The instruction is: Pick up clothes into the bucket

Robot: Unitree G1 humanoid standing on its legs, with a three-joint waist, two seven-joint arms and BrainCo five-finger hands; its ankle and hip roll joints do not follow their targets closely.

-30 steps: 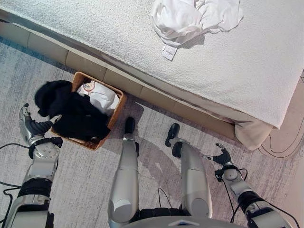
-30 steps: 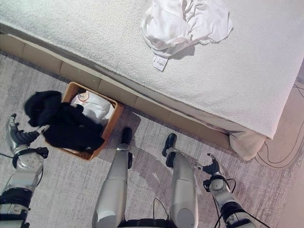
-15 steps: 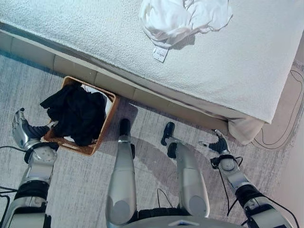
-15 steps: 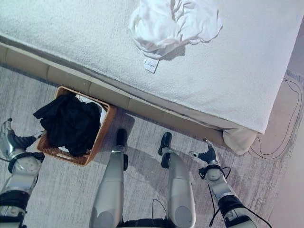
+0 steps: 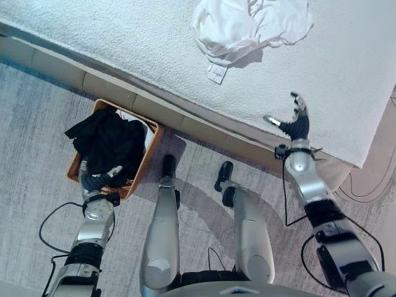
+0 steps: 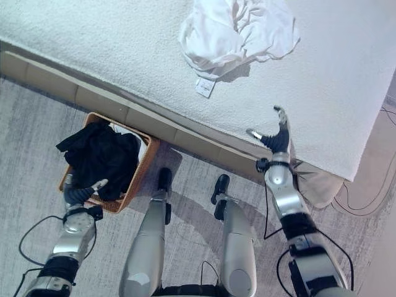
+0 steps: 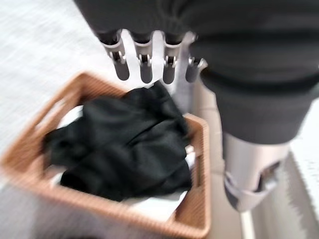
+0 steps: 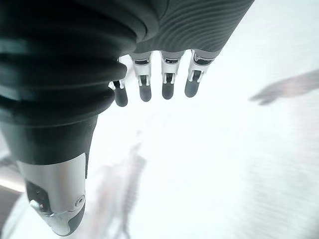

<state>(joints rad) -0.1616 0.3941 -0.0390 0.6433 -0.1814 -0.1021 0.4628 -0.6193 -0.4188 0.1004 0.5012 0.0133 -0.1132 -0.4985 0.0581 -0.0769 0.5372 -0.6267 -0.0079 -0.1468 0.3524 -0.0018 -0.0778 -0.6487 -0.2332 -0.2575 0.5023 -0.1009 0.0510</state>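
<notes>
Basket [image 5: 151, 141]: on the floor against the bed's [image 5: 124, 37] edge, black garment [image 5: 111, 141] piled inside.
White garment [image 5: 247, 25]: on the bed.
Left hand [image 5: 96, 179]: released, at the basket's rim.
Right hand [image 5: 294, 124]: released, above the bed's near edge.

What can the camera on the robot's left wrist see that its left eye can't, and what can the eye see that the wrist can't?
Left wrist view alone: it looks into the basket from close, so more of the white cloth peeks out around the black clothes.

Left eye view alone: the bed with the white garment lying on it, and the right hand open over the bed's edge.

Both: the woven basket on the floor with black clothes piled inside, and the left hand, open and holding nothing, beside it.
</notes>
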